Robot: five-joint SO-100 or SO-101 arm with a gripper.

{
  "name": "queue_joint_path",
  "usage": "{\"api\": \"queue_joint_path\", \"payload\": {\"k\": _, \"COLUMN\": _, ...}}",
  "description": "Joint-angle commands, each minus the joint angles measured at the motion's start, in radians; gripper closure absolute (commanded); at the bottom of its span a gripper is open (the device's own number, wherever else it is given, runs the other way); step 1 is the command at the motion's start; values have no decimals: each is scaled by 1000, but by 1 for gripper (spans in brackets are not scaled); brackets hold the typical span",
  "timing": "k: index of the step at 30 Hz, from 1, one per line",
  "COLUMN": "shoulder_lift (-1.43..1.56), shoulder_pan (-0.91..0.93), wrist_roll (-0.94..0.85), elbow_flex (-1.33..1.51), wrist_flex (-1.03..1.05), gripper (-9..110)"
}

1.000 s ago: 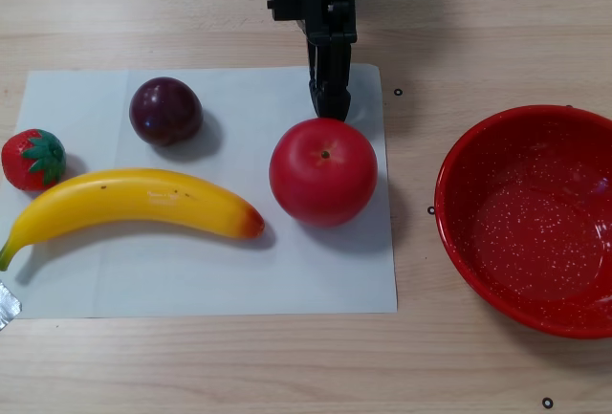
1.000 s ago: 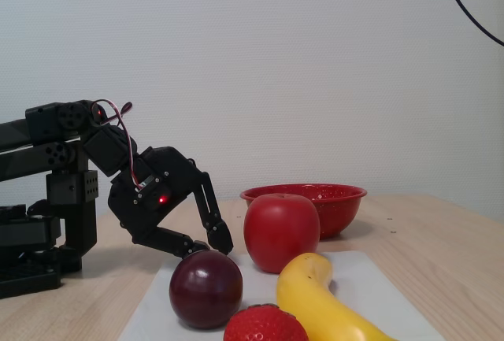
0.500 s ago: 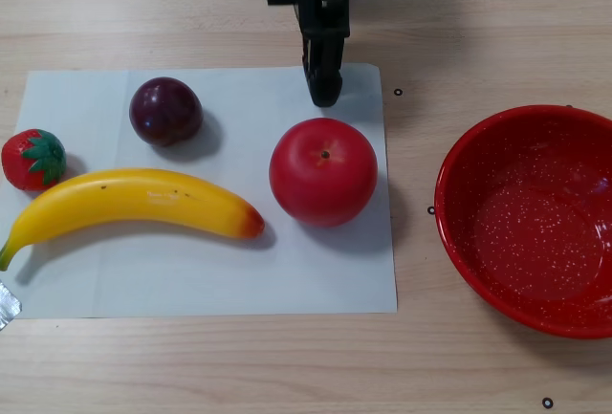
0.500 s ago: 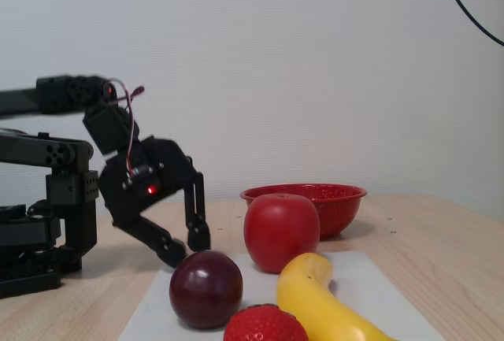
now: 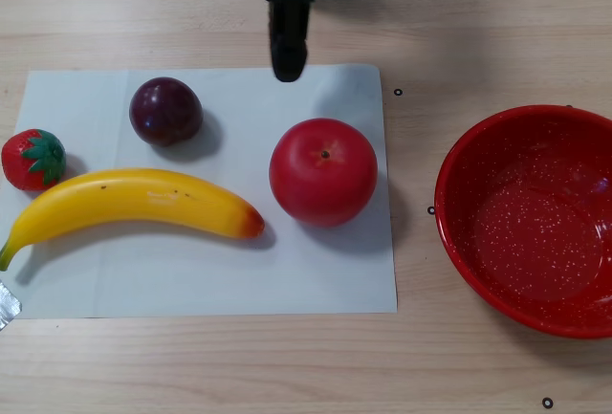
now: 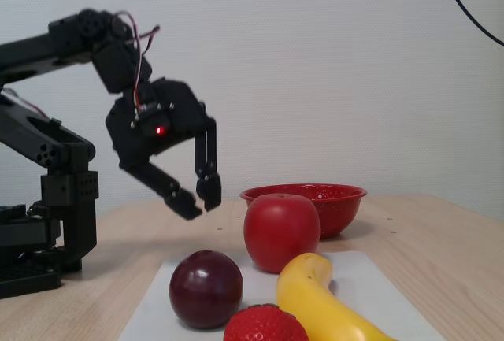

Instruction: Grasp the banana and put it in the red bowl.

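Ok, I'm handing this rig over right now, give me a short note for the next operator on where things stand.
Gripper: empty, jaws slightly apart, raised above the table near the far edge of the white paper, holding nothing.
Banana: lies untouched on the paper, between the strawberry and the apple, with the plum behind it.
Red bowl: empty, on the bare table to the right of the paper in the other view.
Done: nothing yet.
Left: reach the banana, grasp it, carry it past the apple, drop it in the bowl.
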Motion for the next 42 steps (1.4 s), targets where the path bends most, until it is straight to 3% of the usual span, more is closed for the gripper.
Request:
{"api": "queue_joint_path", "payload": {"k": 1, "shoulder_lift": -55, "shoulder_pan": -17, "wrist_roll": 23, "elbow_flex": -161, "wrist_flex": 18, "gripper": 101}}
{"api": "queue_joint_path", "payload": {"k": 22, "shoulder_lift": -735, "shoulder_pan": -202, "wrist_roll": 150, "elbow_flex": -896, "wrist_flex": 227, "gripper": 98}}
{"api": "queue_joint_path", "payload": {"k": 42, "shoulder_lift": -1089, "shoulder_pan": -313, "wrist_roll": 189, "elbow_flex": -1261, "wrist_flex": 255, "gripper": 89}}
